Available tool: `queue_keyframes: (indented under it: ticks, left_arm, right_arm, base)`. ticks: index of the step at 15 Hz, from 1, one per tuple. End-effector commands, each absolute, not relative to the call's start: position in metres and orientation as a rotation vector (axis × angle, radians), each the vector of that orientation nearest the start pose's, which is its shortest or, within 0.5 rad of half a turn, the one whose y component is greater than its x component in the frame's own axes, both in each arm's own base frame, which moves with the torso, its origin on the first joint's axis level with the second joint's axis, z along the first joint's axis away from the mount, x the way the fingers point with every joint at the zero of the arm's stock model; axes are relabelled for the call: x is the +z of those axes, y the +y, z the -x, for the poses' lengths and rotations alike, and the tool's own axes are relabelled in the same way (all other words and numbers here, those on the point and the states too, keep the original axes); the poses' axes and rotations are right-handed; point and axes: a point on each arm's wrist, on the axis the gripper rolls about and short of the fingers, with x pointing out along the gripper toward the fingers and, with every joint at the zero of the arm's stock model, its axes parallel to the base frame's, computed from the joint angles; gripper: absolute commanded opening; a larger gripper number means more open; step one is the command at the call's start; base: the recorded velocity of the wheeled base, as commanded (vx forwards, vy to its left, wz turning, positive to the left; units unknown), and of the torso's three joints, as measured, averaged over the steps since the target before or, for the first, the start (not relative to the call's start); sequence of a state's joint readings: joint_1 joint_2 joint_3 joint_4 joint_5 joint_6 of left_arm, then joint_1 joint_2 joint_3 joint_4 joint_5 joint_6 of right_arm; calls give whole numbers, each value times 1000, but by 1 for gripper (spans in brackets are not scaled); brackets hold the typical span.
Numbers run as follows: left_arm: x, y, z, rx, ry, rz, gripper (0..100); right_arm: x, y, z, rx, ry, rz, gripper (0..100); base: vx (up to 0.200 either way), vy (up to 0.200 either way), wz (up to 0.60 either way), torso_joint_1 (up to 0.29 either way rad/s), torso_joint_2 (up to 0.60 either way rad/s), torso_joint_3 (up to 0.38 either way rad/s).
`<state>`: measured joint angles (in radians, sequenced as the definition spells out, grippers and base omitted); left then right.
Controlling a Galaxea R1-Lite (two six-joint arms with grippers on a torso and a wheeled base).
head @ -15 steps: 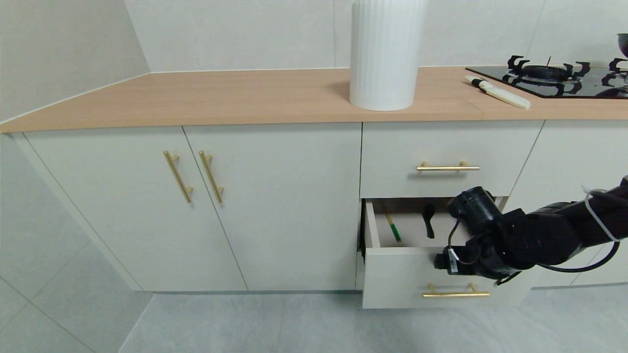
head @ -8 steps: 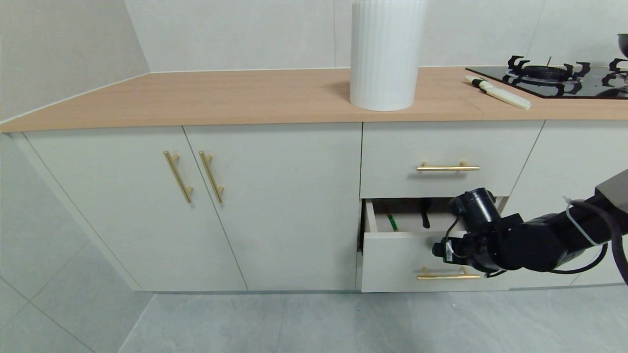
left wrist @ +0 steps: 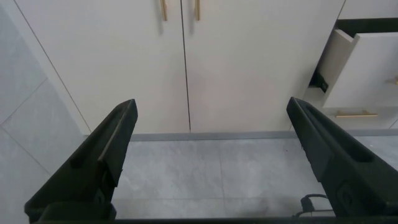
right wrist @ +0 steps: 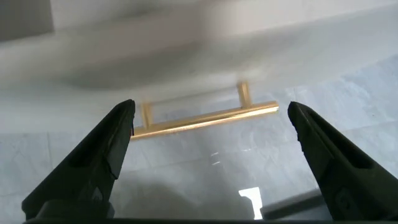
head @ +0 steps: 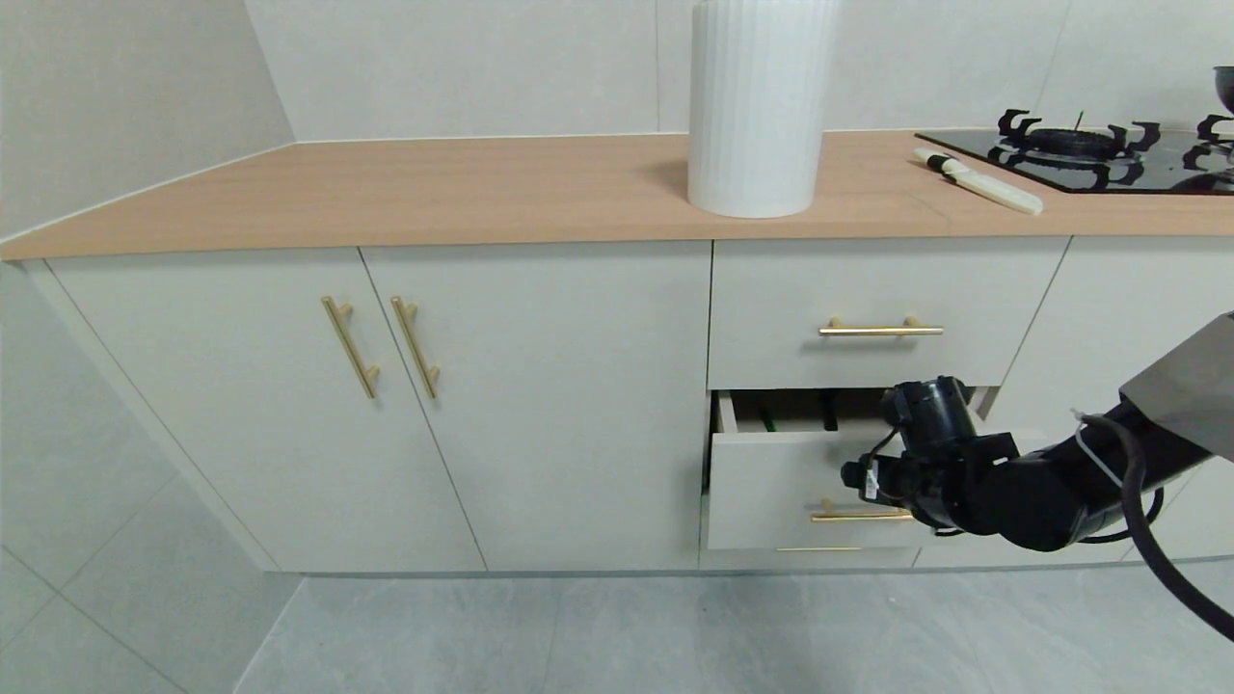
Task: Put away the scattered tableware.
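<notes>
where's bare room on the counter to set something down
The countertop is bare from the left wall corner to the white ribbed cylinder. Right of it is crowded: a knife lies in the strip between cylinder and stove.

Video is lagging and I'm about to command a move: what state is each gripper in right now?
Left gripper: open, holding nothing.
Right gripper: open, holding nothing, facing the drawer handle.

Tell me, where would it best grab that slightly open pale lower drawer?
Probably by its horizontal brass bar handle, between the two posts, coming straight from the front with a finger above and below: the bar stands off the pale drawer front, leaving room behind it.
</notes>
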<state>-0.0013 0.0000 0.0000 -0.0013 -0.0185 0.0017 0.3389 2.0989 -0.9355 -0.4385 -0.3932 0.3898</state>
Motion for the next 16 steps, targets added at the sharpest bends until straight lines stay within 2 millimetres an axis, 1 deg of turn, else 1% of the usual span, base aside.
queue_keyframes:
  ticks: [1, 3, 7, 12, 16]
  left_arm:
    - [76, 0, 23, -18, -2, -2, 100]
    - [76, 0, 23, -20, -2, -2, 100]
    - [76, 0, 23, -18, -2, -2, 100]
    - [76, 0, 23, -20, -2, -2, 100]
    - [76, 0, 23, -20, -2, -2, 100]
  right_arm:
    - [54, 111, -349, -191, 667, -111, 100]
    - [49, 111, -355, -197, 637, -123, 100]
    - [44, 108, -363, -214, 584, -142, 100]
    - [32, 110, -374, -230, 513, -156, 100]
    - [27, 105, -388, -263, 443, -183, 100]
  base:
    - [0, 0, 0, 0, 0, 0]
    - [0, 0, 0, 0, 0, 0]
    - [0, 0, 0, 0, 0, 0]
    - [0, 0, 0, 0, 0, 0]
    - [0, 0, 0, 0, 0, 0]
